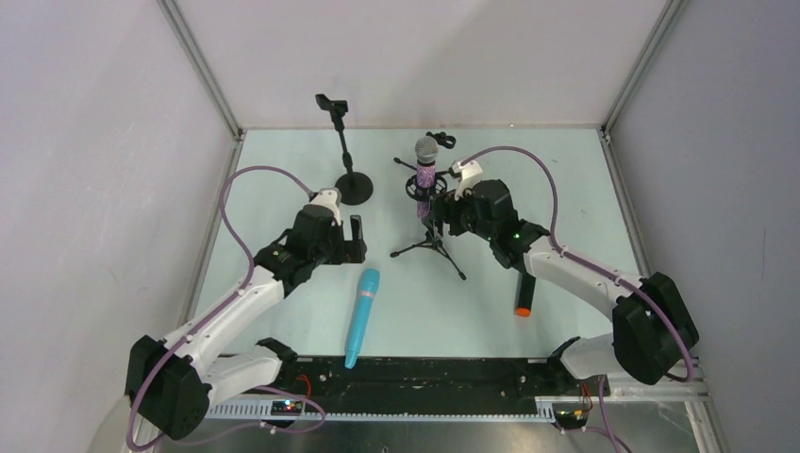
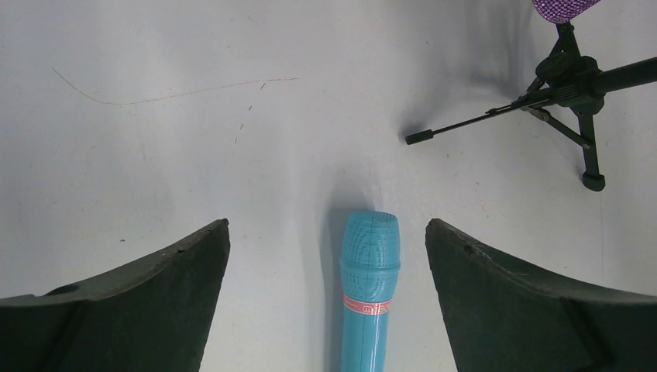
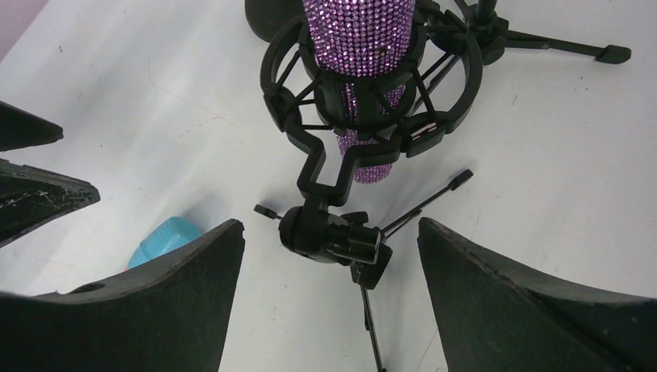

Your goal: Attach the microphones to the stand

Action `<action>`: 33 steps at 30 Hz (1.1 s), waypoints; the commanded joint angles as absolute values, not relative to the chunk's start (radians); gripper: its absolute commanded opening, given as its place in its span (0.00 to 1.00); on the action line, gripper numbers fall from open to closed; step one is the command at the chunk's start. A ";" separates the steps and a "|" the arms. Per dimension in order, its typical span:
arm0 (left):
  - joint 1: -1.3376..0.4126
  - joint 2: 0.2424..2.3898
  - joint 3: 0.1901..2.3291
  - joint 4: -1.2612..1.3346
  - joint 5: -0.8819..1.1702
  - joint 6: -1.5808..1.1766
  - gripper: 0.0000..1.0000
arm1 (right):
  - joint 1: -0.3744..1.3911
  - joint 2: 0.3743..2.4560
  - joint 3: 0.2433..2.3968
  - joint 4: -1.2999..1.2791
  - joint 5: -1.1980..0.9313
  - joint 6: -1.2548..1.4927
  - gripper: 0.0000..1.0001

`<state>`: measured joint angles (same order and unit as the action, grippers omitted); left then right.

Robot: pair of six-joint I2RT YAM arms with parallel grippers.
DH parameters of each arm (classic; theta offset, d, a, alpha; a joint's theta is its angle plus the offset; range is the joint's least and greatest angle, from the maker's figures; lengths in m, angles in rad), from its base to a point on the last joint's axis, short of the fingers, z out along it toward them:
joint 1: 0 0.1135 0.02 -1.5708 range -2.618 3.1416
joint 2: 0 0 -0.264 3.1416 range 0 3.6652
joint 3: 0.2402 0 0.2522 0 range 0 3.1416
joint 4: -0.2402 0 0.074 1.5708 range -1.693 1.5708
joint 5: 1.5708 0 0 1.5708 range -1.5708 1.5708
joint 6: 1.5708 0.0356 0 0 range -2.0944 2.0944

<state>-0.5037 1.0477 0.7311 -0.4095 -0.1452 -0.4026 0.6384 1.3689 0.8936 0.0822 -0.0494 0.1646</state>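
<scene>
Black microphone (image 1: 525,293) partly hidden under the right arm (image 1: 575,269) — pale counter (image 1: 590,189), white walls (image 1: 94,142). Left end effector (image 2: 328,256) and right end effector (image 3: 331,256) — both released.

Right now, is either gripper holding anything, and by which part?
Nothing is held. The left gripper is open above the turquoise microphone; the right gripper is open before the tripod stand, not touching it.

This is looking like a robotics lab test cell: white panels (image 1: 85,142) and aluminium posts (image 1: 200,68) are boxing in a pale table (image 1: 566,179). A left arm (image 1: 231,307) and a right arm (image 1: 575,274) are sitting bolted to a black rail (image 1: 425,373), with loose wiring (image 1: 286,408) trailing along a slotted duct (image 1: 406,411).
</scene>
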 commanded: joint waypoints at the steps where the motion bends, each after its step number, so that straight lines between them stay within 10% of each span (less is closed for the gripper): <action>1: -0.507 1.056 0.731 -0.389 -0.134 -0.410 1.00 | 0.644 1.388 0.944 0.133 -0.014 0.161 0.85; 33: -0.507 1.062 0.725 -0.390 -0.104 -0.393 1.00 | 0.641 1.464 1.004 0.169 -0.031 0.120 0.39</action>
<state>-0.5037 1.0622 0.7315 -0.4091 -0.1169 -0.4004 0.6403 1.4639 0.9600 0.1089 -0.0341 0.1257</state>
